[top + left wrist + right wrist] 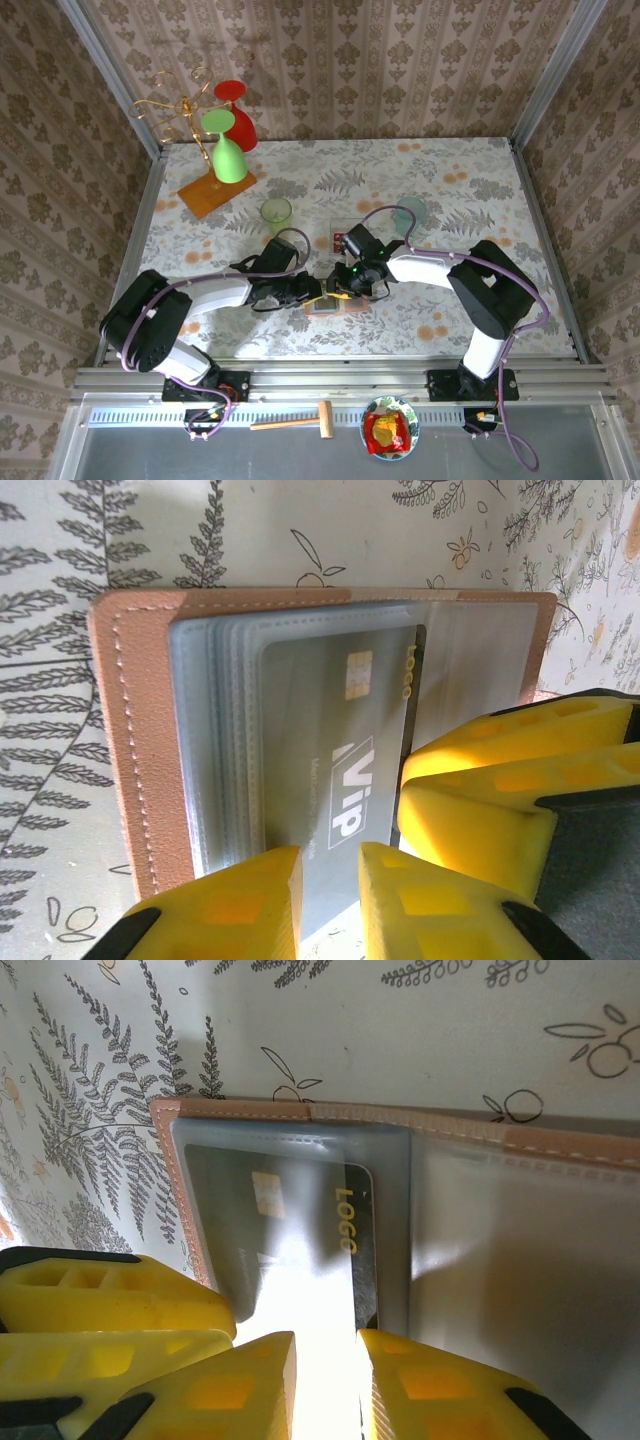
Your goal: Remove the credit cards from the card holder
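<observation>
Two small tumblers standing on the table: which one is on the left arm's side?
The pale green translucent tumbler, just beyond the left arm; the bluish-teal tumbler stands toward the right arm.

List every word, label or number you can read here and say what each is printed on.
"VIP": large white letters on the dark credit card inside the card holder, behind its clear sleeve.
"LOGO": gold letters along that card's edge, legible from both wrist views.
Small white line beside "VIP": too blurred to read.
Any print on the white-and-red item seen from overhead: too small to read.
</observation>
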Motion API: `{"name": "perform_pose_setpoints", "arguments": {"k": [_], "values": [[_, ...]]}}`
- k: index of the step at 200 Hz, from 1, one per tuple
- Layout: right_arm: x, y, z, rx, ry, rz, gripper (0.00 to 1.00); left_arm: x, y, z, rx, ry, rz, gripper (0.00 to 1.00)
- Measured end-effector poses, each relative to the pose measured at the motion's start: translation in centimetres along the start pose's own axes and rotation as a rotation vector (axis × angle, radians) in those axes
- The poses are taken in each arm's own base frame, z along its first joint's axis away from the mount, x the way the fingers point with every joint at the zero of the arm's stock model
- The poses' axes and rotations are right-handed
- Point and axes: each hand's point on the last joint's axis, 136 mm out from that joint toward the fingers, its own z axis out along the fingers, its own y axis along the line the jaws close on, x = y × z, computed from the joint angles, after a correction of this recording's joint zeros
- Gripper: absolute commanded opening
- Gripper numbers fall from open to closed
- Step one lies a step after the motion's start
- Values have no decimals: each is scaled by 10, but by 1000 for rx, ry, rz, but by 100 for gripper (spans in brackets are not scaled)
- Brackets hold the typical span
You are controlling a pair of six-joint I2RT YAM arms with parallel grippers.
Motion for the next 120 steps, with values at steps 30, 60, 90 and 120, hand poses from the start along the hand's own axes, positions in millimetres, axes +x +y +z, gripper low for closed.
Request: {"name": "perform_pose_setpoints", "arguments": {"k": [30,60,90,120], "values": [[-1,0,-1,12,-3,-6,26,0,0,0,0,0,0,23],[-2,-3,-2,36,-7,-18,27,0,0,0,0,0,0,23],[-2,-3,-4,47,-8,-20,27,0,1,0,-2,2,-2,23],[-2,-6,-4,61,-8,-21,27,2,2,0,-8,6,-5,23]]}}
